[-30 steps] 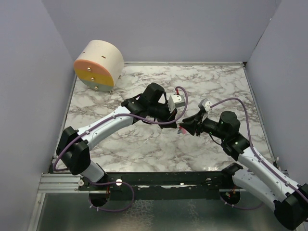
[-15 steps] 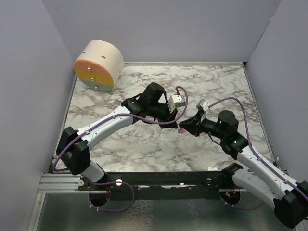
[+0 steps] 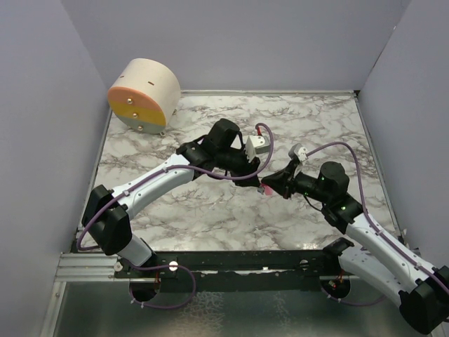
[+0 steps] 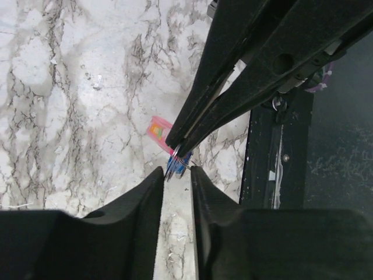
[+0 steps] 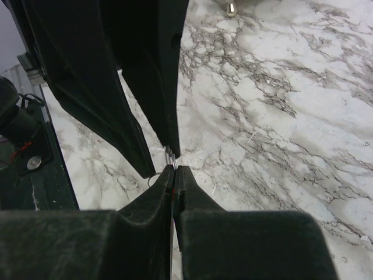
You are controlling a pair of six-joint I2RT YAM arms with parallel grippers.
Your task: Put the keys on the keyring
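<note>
Both grippers meet tip to tip above the middle of the marble table. My right gripper is shut on the pink-red key, which shows as a thin red line between its pads. In the top view the key sticks out at the tips. The keyring's blue tag and thin metal ring hang right at the right fingertips. They sit in the mouth of my left gripper, whose fingers stand a narrow gap apart. I cannot tell whether the ring is threaded on the key.
A round tan drum with an orange and yellow face leans at the back left corner. Grey walls close in the left, back and right sides. A black rail runs along the near edge by the arm bases.
My right gripper has closed fully on the key. My left gripper, shut before, has parted slightly. Both arms stay almost where they were.
</note>
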